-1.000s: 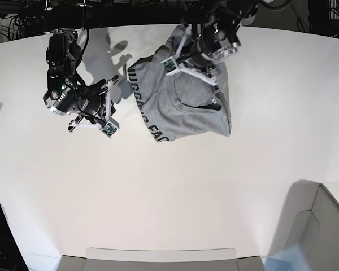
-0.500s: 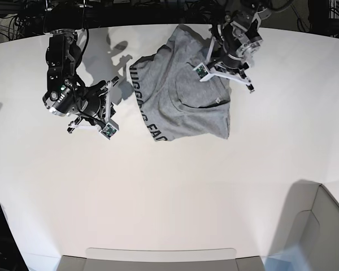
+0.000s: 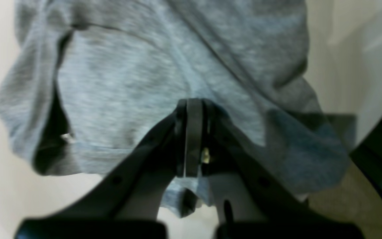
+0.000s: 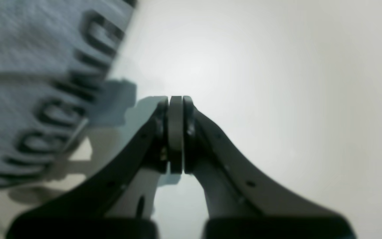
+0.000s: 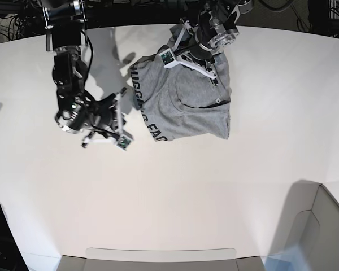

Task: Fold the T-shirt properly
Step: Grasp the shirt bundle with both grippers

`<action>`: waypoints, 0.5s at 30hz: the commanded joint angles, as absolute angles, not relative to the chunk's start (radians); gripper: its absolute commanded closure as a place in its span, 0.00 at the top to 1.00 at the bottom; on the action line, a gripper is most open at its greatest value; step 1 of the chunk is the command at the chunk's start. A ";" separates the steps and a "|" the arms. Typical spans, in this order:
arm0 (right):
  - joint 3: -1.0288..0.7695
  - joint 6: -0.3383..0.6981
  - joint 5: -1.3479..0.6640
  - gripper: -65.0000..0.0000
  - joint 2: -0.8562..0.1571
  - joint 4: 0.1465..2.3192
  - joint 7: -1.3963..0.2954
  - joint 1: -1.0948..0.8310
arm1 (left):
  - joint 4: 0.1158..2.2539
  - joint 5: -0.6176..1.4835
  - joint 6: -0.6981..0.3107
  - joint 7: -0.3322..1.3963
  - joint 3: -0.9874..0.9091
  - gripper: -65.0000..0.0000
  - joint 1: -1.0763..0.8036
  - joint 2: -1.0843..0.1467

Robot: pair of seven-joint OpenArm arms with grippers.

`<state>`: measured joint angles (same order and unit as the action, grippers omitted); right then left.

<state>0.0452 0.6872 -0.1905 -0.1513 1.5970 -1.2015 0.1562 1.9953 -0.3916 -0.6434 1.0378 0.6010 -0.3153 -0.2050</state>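
1. White tabletop (image 5: 175, 192) fills most of the base view, a grey bin (image 5: 311, 226) at four o'clock.
2. On it, toward twelve o'clock, lies the T-shirt (image 5: 181, 107) – grey, rumpled, black lettering along its edge facing eight o'clock.
3. Left gripper (image 3: 192, 139) is over the shirt, its fingers together; whether it touches the cloth, I cannot tell.
4. Right gripper (image 4: 176, 136) – fingers closed together, nothing between them – is at nine o'clock from the shirt, apart from it.

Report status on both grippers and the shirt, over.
Left gripper shut, above the shirt. Right gripper shut, beside the shirt's lettered edge. Shirt bunched, not neatly folded. Left arm blocks part of it from the base view.
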 commanded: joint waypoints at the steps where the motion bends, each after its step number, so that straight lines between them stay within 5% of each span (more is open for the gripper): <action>1: 0.058 0.698 -0.203 0.00 -0.154 1.596 -1.176 0.197 | 1.997 -0.389 -0.639 1.030 0.610 0.00 -0.317 -0.216; 7: 0.177 0.698 -0.196 0.00 -0.125 1.420 -1.044 0.263 | 1.923 -0.397 -0.628 1.030 0.581 0.00 -0.308 -0.223; 15: 0.305 0.698 -0.197 0.00 -0.136 1.333 -1.043 0.237 | 1.905 -0.390 -0.628 1.023 0.289 0.00 -0.219 -0.214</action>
